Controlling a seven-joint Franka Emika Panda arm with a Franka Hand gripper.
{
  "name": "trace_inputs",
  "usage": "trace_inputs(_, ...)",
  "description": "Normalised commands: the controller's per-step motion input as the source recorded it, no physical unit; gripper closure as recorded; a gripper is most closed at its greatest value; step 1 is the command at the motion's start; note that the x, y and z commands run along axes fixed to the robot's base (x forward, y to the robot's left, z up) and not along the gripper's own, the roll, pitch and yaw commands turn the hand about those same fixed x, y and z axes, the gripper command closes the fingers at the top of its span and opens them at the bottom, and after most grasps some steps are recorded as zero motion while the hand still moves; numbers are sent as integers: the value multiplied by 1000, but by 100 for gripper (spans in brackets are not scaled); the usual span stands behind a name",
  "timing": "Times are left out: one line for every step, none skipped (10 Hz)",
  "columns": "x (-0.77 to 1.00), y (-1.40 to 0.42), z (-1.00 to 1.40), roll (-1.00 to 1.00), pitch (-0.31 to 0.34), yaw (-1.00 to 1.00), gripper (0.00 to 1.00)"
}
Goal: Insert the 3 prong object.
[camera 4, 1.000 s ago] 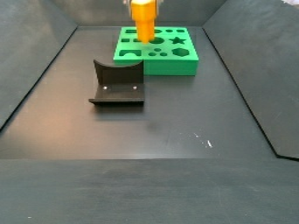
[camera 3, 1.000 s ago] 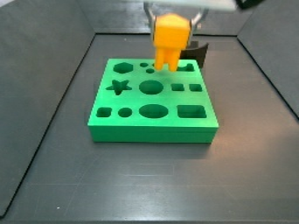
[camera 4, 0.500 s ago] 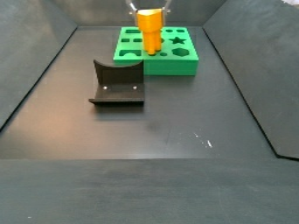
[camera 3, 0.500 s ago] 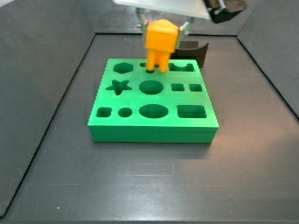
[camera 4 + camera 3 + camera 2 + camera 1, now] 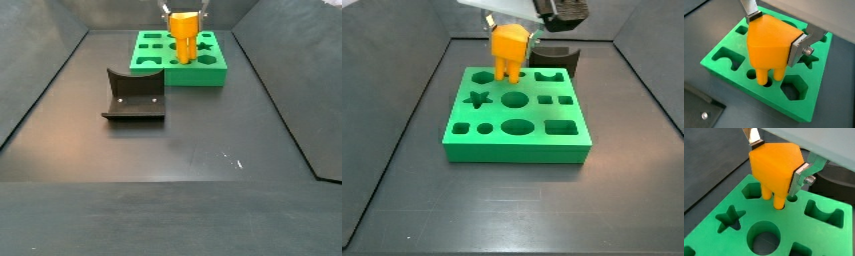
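Overhead, the parallel-jaw gripper (image 5: 777, 159) is seen clamped on the small orange-yellow plastic 3 prong object (image 5: 775, 169), its flat silver finger plates (image 5: 800, 177) pressed against opposite sides of the blocky top. The piece is held upright, prongs down, over the green plastic block with shaped cut-outs (image 5: 828, 235). In both wrist views the prong tips are seen at small round holes near one edge of the green block; how deep they sit cannot be told. A star-shaped cut-out (image 5: 728, 217) and a round cut-out (image 5: 764, 235) are shown close by in a wrist view.

In a side view the gripper (image 5: 510, 22) is found at the upper centre of the frame, with the piece (image 5: 508, 50) over the block's far row (image 5: 516, 145). Only a side view shows the dark L-shaped fixture (image 5: 134, 96) whole, standing left of centre on the dark floor (image 5: 174, 180), close to the block (image 5: 214, 72).
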Motion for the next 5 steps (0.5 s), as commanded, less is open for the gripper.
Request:
trace_inputs(177,40,-97,-33,0,-946,100)
trace_inputs(37,0,-106,0,0,-1000,100)
trace_inputs(0,0,-123,0,0,-1000,100)
trace_inputs(0,0,-177,1,27,-1000,100)
trace_inputs(0,0,-194,11,37,-1000,100)
